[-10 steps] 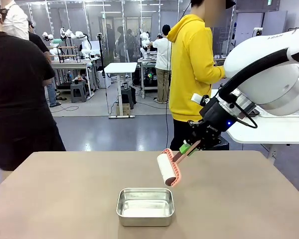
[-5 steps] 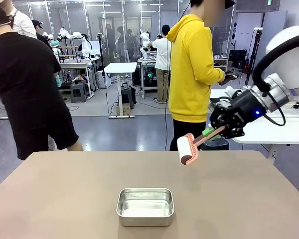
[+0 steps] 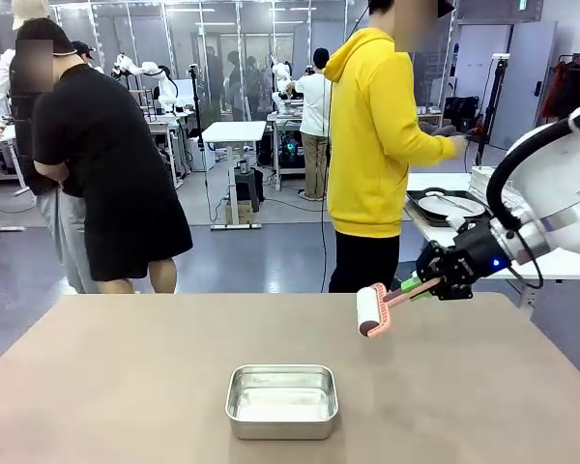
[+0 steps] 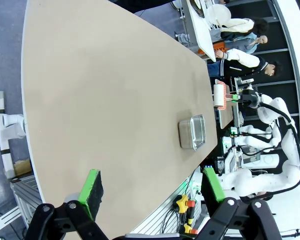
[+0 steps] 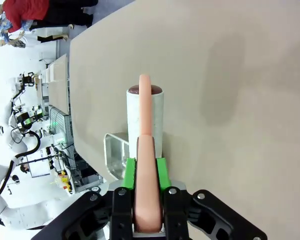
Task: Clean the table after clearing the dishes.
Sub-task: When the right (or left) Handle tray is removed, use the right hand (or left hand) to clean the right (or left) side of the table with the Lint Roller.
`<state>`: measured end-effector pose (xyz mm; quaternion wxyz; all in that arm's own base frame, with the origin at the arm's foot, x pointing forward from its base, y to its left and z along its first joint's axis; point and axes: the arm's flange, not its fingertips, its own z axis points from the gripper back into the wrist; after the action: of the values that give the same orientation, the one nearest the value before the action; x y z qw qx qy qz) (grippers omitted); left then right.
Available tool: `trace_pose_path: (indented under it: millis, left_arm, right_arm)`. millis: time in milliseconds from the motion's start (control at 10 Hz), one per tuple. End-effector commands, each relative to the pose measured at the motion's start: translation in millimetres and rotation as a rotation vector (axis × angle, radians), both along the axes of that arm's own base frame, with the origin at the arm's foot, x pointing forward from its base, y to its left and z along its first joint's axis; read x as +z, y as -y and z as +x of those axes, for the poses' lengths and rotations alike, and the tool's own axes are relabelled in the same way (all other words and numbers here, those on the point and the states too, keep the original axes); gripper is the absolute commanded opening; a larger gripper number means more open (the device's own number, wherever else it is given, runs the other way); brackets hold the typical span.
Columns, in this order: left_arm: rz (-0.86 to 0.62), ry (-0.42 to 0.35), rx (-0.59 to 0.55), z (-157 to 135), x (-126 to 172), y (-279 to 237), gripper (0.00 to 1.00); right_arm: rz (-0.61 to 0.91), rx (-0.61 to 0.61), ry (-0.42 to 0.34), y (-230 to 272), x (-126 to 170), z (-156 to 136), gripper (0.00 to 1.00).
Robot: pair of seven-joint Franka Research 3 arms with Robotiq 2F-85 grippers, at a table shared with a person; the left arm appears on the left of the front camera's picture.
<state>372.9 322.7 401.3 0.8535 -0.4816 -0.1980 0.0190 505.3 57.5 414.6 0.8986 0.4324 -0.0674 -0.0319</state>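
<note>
The taupe-brown table [image 3: 126, 377] carries a small steel pan. My right gripper [image 3: 418, 286] hangs over the table's far right part, shut on the pink handle of a white lint roller [image 3: 372, 310], which floats just above the top. In the right wrist view the green pads [image 5: 130, 172] of my right gripper [image 5: 146, 175] clamp the handle, and the roller [image 5: 145, 117] points out over the table [image 5: 230, 100]. My left gripper [image 4: 152, 186] stands open, high off one end of the table [image 4: 105, 90], holding nothing. A white plate on a dark tray [image 3: 451, 205] rests on the white side table.
The steel pan [image 3: 282, 400] sits near the front middle of the table. A person in a yellow hoodie [image 3: 372, 135] stands at the far side, turned toward the white side table [image 3: 522, 256] at the right. A person in black [image 3: 106, 164] stands beyond the far left corner.
My right arm has pulled back to the right, carrying the roller from above the pan toward the far right. The person in black has walked rightward behind the table.
</note>
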Motion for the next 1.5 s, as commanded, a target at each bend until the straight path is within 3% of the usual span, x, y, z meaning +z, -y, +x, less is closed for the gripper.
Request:
trace_pose_path:
  millis: [0,500,600,1000,1400]
  left_arm:
    - [-0.001,-0.002,-0.004,-4.6,2.7,-1.5,1.0]
    - [-0.001,-0.002,-0.004,-4.6,2.7,-1.5,1.0]
    - [-0.001,-0.002,-0.004,-4.6,2.7,-1.5,1.0]
    - [-0.001,-0.002,-0.004,-4.6,2.7,-1.5,1.0]
    - [-0.001,-0.002,-0.004,-4.6,2.7,-1.5,1.0]
  right_arm:
    - [-0.023,0.041,0.045,-4.7,-16.3,20.3,0.2]
    - [-0.004,0.022,-0.05,-20.8,-40.4,47.2,0.2]
    - [-0.015,0.031,-0.021,-6.1,-44.0,39.3,0.2]
    - [-0.015,0.031,-0.021,-6.1,-44.0,39.3,0.2]
    - [0.029,0.048,-0.068,-10.1,-69.4,52.5,0.2]
